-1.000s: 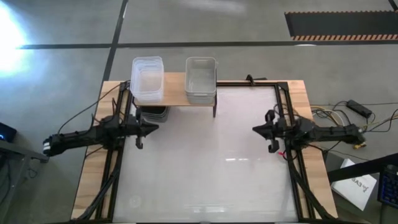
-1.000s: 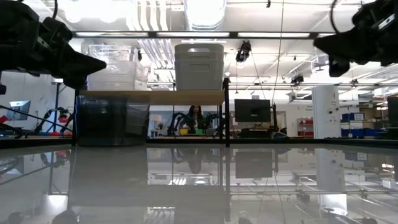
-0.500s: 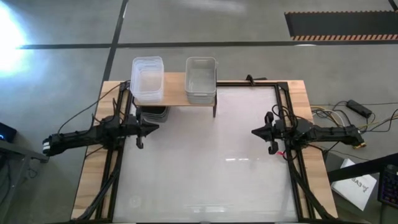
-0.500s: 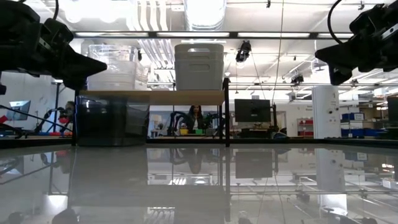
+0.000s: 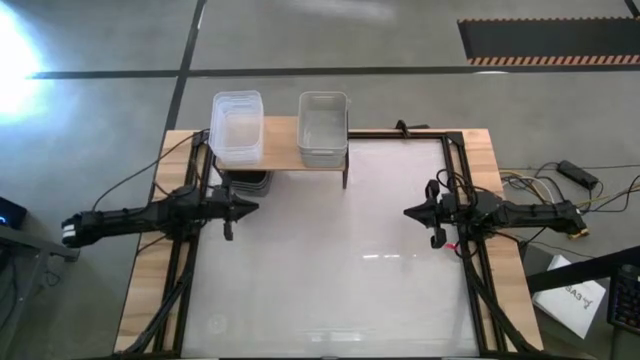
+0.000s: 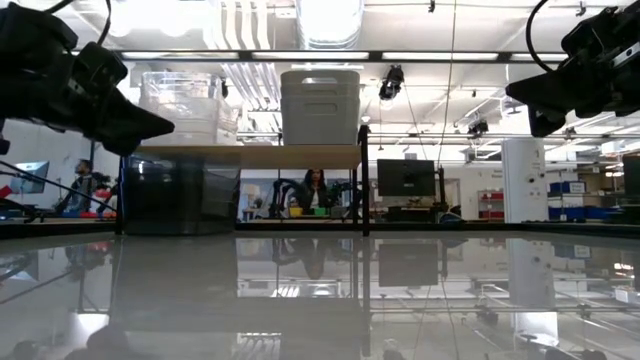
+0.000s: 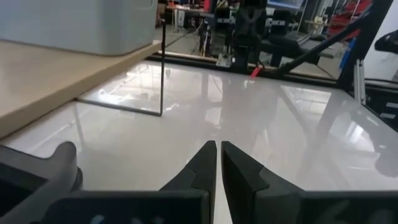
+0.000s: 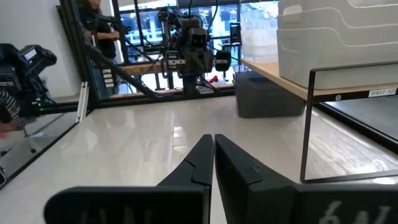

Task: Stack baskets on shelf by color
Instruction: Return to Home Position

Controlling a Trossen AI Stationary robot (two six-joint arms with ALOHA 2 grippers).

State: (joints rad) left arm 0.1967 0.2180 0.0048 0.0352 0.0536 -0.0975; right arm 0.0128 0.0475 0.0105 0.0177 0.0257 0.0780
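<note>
We read only a small white label (image 8: 380,93) on the black front rail of the shelf (image 8: 283,79), seemingly starting with "SHELF", the rest too small to tell, while dark print on a white sheet (image 5: 578,298) off the table's right side stays illegible.

Table top (image 5: 330,250): white, smooth, highly glossy, with mirror-like reflections. Shelf board (image 5: 281,140): pale matt wood, carried on thin black metal legs (image 8: 307,124). Clear stack (image 5: 237,125): translucent plastic; grey bin (image 5: 323,127): opaque, smooth plastic.
</note>
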